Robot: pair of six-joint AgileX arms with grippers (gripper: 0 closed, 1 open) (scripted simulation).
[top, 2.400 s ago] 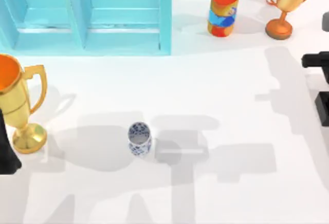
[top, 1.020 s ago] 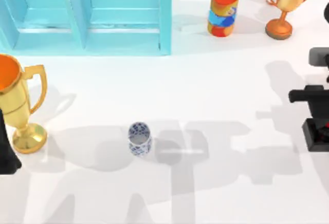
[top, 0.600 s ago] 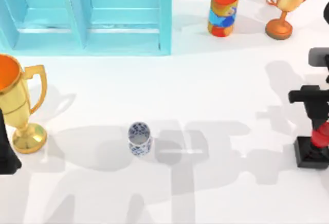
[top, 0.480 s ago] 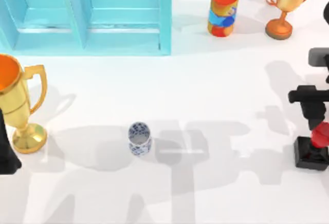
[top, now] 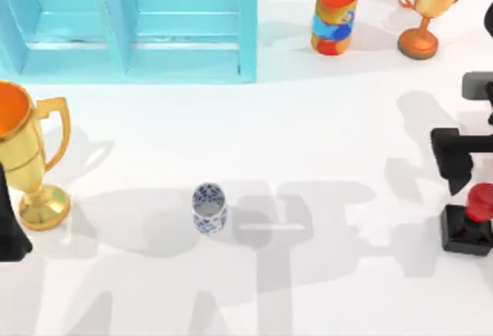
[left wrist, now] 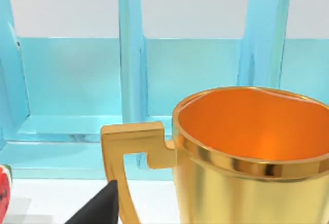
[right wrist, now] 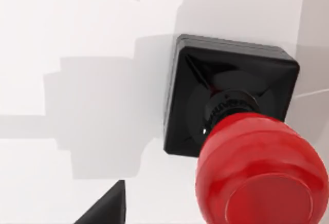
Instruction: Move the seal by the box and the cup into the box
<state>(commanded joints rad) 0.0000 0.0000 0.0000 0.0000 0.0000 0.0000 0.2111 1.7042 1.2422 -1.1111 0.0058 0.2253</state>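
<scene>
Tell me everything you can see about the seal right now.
The seal is a small stamp with a glossy black square base and a shiny red rounded knob on a short dark neck. It stands upright on the white table near the top view's right edge, far from the blue box. The right end effector hangs just beside it; nothing visibly grips it.

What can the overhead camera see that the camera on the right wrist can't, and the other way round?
The top view alone takes in the blue box, the cup, the orange cylinder and two trophies. The right wrist view alone gives a close look at the dark neck joining the seal's red knob to its black base. Both share the seal standing upright on the white table.
</scene>
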